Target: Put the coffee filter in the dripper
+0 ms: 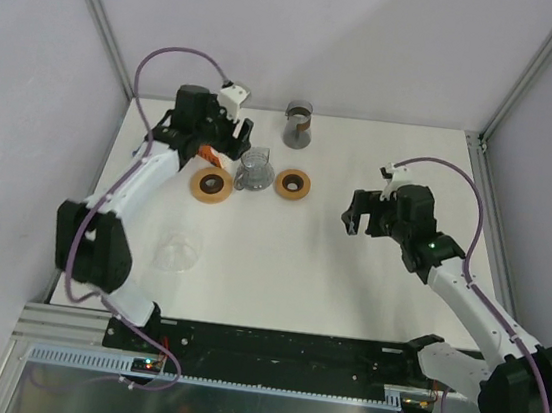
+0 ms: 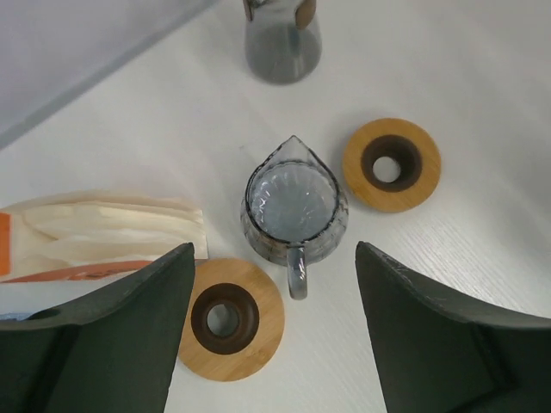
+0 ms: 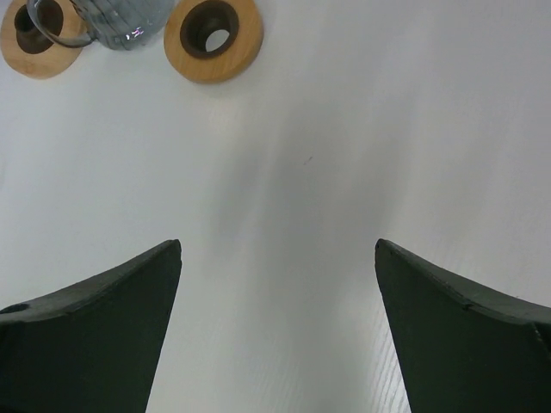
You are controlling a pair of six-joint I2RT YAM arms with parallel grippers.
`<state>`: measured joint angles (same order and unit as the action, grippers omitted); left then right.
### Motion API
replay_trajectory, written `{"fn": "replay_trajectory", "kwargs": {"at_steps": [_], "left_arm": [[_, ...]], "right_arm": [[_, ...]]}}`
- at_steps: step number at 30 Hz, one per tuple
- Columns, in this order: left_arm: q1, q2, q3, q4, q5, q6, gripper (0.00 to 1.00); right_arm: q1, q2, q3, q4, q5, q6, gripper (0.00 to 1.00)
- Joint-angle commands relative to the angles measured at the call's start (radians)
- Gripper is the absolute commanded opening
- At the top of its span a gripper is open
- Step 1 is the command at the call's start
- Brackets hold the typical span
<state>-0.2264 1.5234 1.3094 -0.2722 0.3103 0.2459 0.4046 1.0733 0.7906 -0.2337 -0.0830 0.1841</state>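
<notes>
A stack of cream paper coffee filters [image 2: 103, 228] in an orange-edged pack lies at the left of the left wrist view; in the top view only its orange edge [image 1: 210, 155] shows under my left gripper. My left gripper [image 1: 221, 145] is open and empty above the table, with the filters just beside its left finger [image 2: 129, 327]. A ribbed glass vessel [image 2: 293, 206] with a handle and spout stands ahead between its fingers. A clear glass cone, apparently the dripper [image 1: 179, 252], sits alone near the front left. My right gripper [image 1: 361, 215] is open and empty over bare table [image 3: 277, 245].
Two wooden rings [image 1: 211, 185] [image 1: 293, 184] lie on either side of the glass vessel [image 1: 253, 169]. A grey glass carafe [image 1: 297, 126] stands at the back centre. Enclosure walls and metal posts border the white table [image 1: 298, 270].
</notes>
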Motion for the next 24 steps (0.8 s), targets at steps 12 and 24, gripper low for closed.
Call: {"fn": "replay_trajectory", "kwargs": {"at_steps": [12,24], "left_arm": [[-0.008,0.46,0.427,-0.194,-0.105,0.039,0.68],[-0.032,0.551,0.407,-0.194,-0.109,0.042,0.55]], "right_arm": [[0.002,0.114,0.061,-0.013,0.009,-0.02,0.99],[-0.002,0.122,0.061,-0.011,0.012,-0.036,0.99]]}}
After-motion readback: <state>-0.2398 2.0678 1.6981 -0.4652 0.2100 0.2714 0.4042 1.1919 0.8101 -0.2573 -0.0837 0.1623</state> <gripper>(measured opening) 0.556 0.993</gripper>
